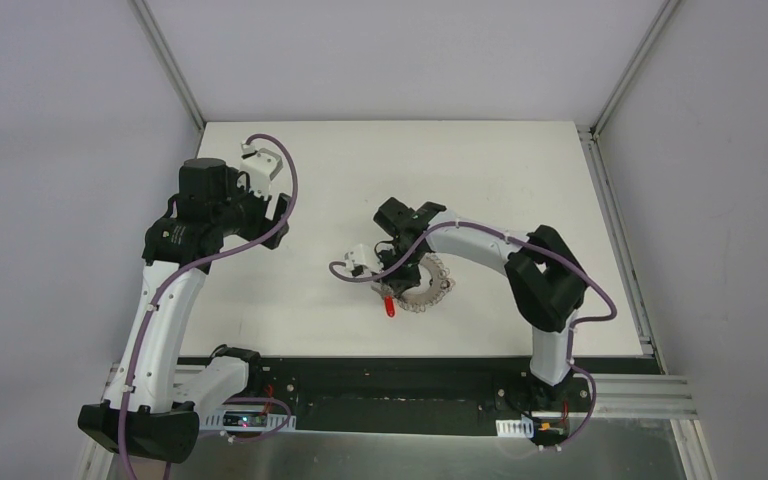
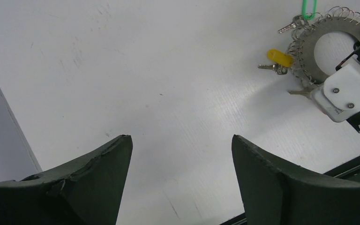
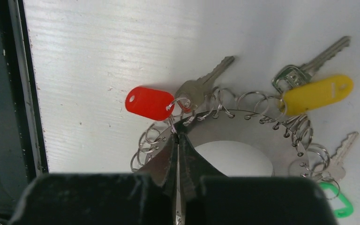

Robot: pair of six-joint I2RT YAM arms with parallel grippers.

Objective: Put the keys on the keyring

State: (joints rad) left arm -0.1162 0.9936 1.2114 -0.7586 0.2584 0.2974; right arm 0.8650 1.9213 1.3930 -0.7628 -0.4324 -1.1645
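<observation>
Right tool (image 3: 178,138), nearer arm, sits pinched fully together on a small wire ring at the outer rim of the keyring (image 3: 262,136), which lies flat mid-table (image 3: 98,47); 1 red-tagged key (image 3: 194,89) lies just beyond its tips, blade pointing outward from the rim; left tool (image 2: 183,140) gapes empty, well apart.
</observation>
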